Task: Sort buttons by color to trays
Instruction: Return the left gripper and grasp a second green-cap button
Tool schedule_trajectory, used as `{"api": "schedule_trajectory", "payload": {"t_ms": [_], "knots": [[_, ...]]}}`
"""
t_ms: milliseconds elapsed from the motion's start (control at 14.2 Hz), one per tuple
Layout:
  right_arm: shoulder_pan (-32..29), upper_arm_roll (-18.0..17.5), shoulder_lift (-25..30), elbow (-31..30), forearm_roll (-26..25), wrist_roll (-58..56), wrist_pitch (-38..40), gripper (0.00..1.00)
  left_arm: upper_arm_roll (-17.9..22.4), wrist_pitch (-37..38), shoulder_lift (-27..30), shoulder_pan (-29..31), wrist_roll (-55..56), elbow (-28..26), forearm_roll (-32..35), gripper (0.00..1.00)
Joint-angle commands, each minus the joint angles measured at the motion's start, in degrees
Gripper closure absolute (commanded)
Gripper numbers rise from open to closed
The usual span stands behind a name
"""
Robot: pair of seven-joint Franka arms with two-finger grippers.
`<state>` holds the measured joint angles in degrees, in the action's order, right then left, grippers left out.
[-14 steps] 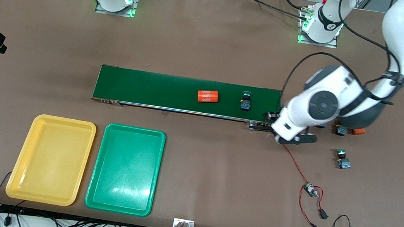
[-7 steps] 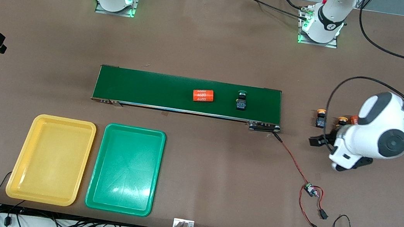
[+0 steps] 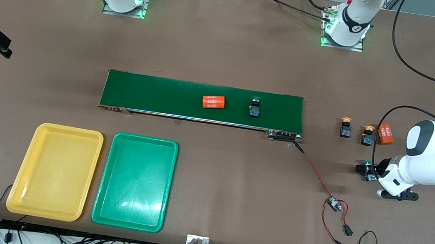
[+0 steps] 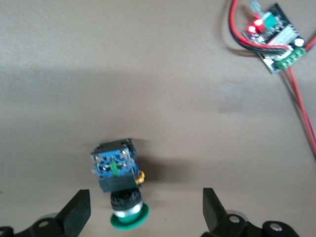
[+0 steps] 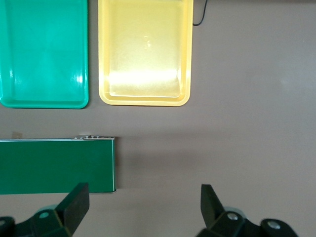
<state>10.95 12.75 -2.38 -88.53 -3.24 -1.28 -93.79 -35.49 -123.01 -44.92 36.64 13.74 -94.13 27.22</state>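
My left gripper is open, low over a green-capped button that lies on its side on the table between the fingers, untouched. A second green button rides on the dark-green belt. Two yellow-capped buttons lie on the table between belt and left arm. The yellow tray and green tray lie side by side, nearer the front camera than the belt. My right gripper is open and waits high above the table by the belt's end.
One orange cylinder lies on the belt and another beside the yellow buttons. A small controller board with red and black wires lies nearer the front camera than the left gripper.
My left gripper has swung from the belt's end out toward the left arm's end of the table and down over the green button. The belt's cylinder and button have drifted toward the right arm's end.
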Motion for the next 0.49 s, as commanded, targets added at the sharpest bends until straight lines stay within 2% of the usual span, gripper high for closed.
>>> {"api": "schedule_trajectory", "payload": {"t_ms": [0, 141, 281, 351, 422], "knots": [[0.04, 0.25, 0.88, -0.24, -0.46, -0.03, 0.01, 0.0, 2.96, -3.1, -1.84, -1.13, -0.64, 1.23, 1.61, 0.0], [-0.14, 0.43, 0.88, -0.24, -0.28, -0.3, 0.01, 0.0, 3.14, -3.82, -2.54, -1.31, -0.47, 1.4, 1.61, 0.03], [-0.14, 0.43, 0.71, -0.24, -0.11, 0.05, 0.01, 0.0, 3.14, -4.08, -3.25, -1.22, -0.29, 1.49, 1.61, 0.15], [-0.05, 0.43, 0.71, -0.24, -0.1, 0.05, 0.1, 0.0, 3.05, -3.99, -3.07, -0.87, -0.29, 1.4, 1.7, 0.29], [0.04, 0.43, 0.62, -0.24, -0.1, 0.14, 0.01, 0.0, 3.05, -3.56, -2.72, -1.05, -0.2, 1.49, 1.61, 0.37]]}}
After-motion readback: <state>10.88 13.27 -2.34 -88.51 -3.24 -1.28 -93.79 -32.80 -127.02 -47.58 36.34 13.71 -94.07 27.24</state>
